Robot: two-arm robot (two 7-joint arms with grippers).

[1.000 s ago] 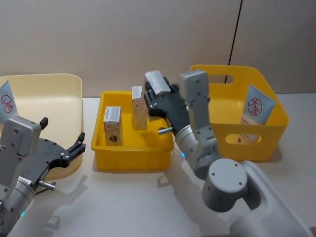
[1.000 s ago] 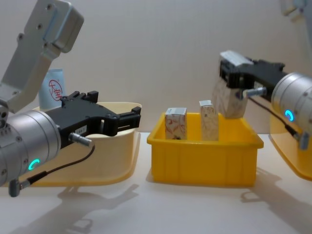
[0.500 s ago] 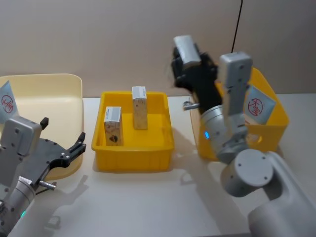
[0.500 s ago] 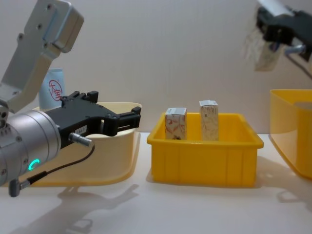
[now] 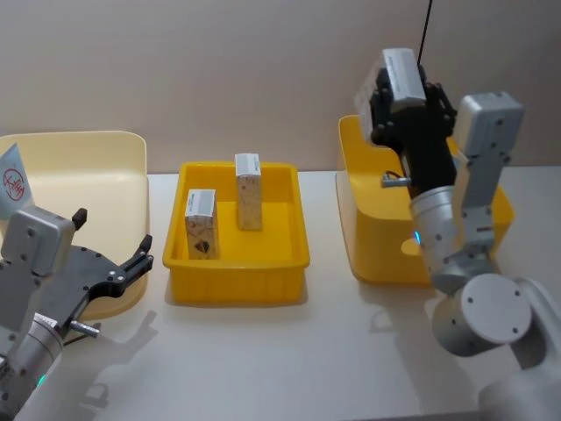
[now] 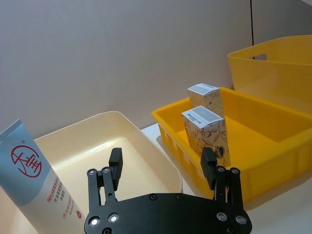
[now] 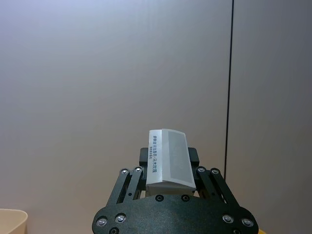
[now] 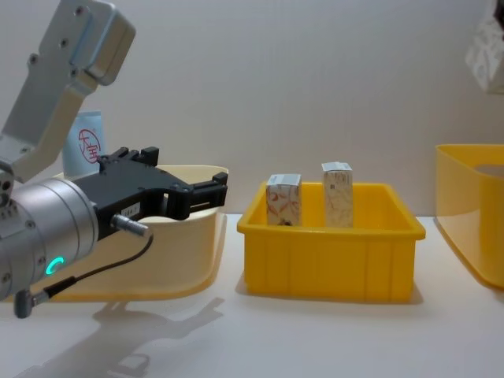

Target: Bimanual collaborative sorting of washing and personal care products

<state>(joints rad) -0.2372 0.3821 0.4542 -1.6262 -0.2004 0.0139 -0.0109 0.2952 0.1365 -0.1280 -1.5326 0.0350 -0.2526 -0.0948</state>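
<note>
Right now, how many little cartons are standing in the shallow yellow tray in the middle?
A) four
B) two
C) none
B: two upright cartons, the nearer carton and the farther carton, stand in the yellow tray; a third carton is up in the right hand.

A carton (image 8: pixel 490 53) is cut off by the chest view's right edge, blurred, its print unreadable. The right claw (image 7: pixel 168 178) hides the lower part of that carton in the wrist view. A pale-blue tube (image 5: pixel 12 180) is clipped by the head view's left edge.
</note>
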